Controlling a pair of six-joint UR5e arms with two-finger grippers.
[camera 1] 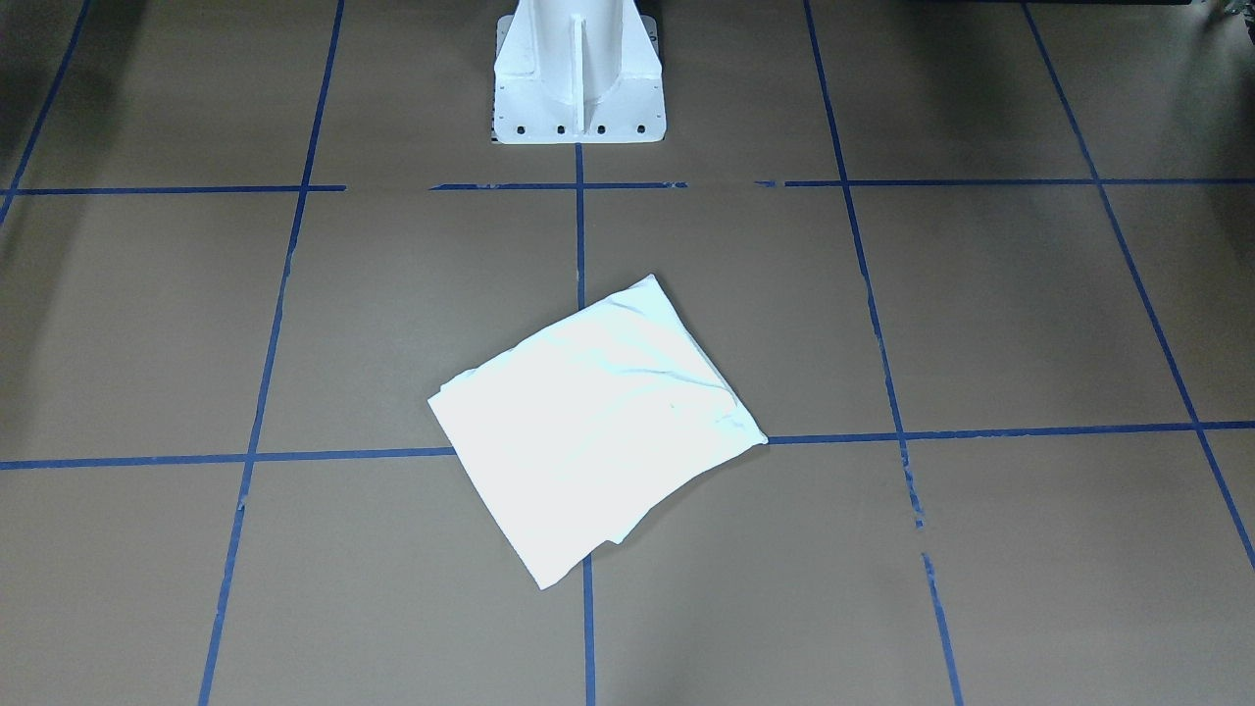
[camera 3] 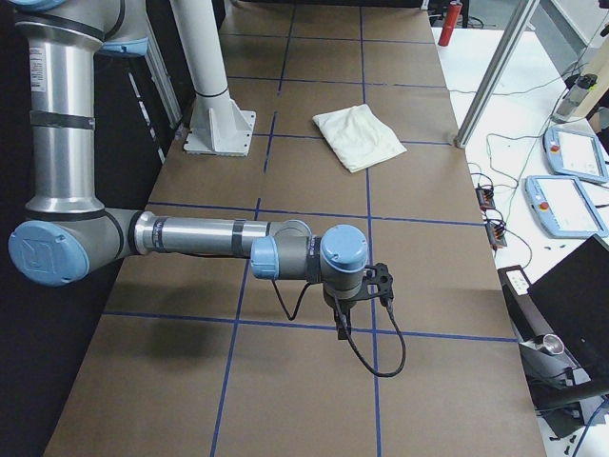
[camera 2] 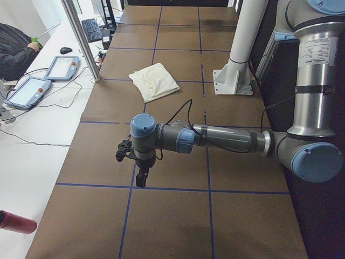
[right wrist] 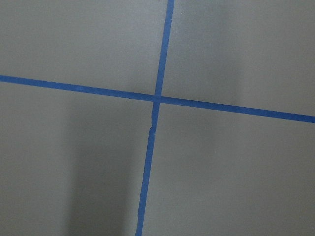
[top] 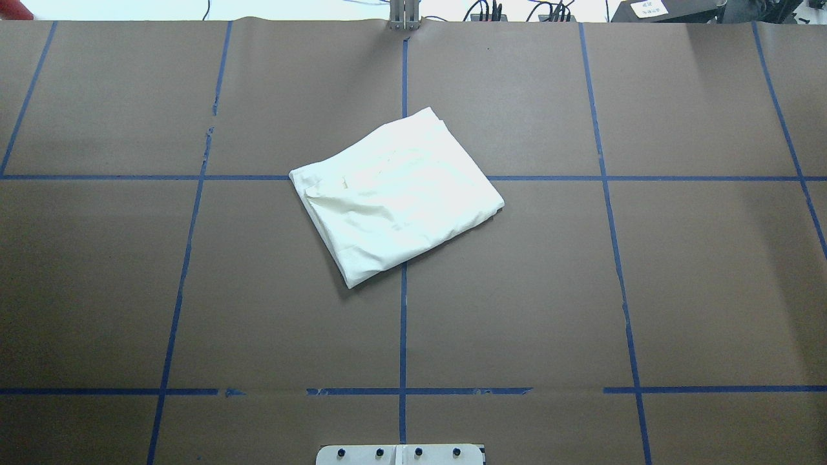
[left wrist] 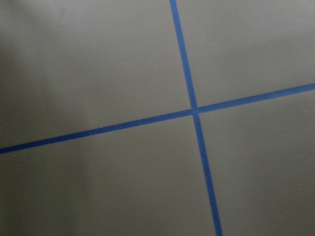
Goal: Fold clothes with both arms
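Note:
A white cloth (camera 1: 598,422), folded into a rough square, lies near the middle of the brown table (top: 394,194), askew to the blue tape lines. It also shows in the left side view (camera 2: 155,81) and in the right side view (camera 3: 358,136). My left gripper (camera 2: 141,181) hangs over the table's left end, far from the cloth, and points down. My right gripper (camera 3: 341,328) hangs over the right end, also far from it. I cannot tell whether either is open or shut. Both wrist views show only brown paper and a blue tape cross.
The white pedestal base (camera 1: 578,88) stands at the robot's side of the table (top: 400,454). A metal post (camera 2: 81,38), teach pendants (camera 2: 62,67) and cables lie on the operators' white bench. A red bottle (camera 2: 16,222) lies beside the table's left end.

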